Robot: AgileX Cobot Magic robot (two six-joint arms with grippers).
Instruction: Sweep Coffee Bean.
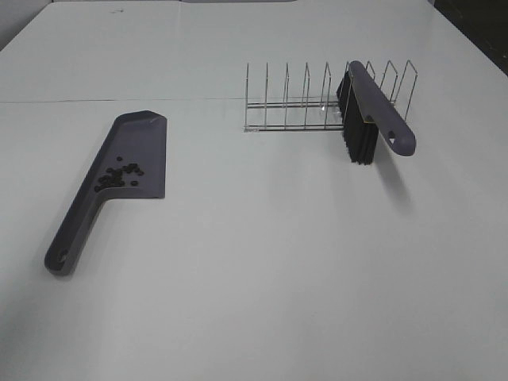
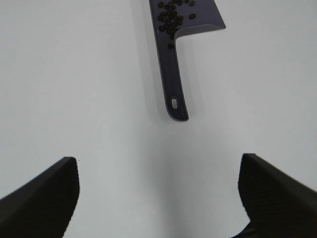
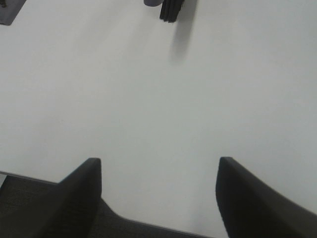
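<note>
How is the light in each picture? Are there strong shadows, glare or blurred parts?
Exterior high view: even, soft light; the brush throws a faint shadow on the table; no glare. Left wrist view: dustpan and coffee beans sharp, the near fingers soft. Right wrist view: dim, a blurred shadow under the brush bristles.

Wire rack point(image 1: 317, 99) on white table point(image 1: 278, 262), well apart from the dustpan.
</note>
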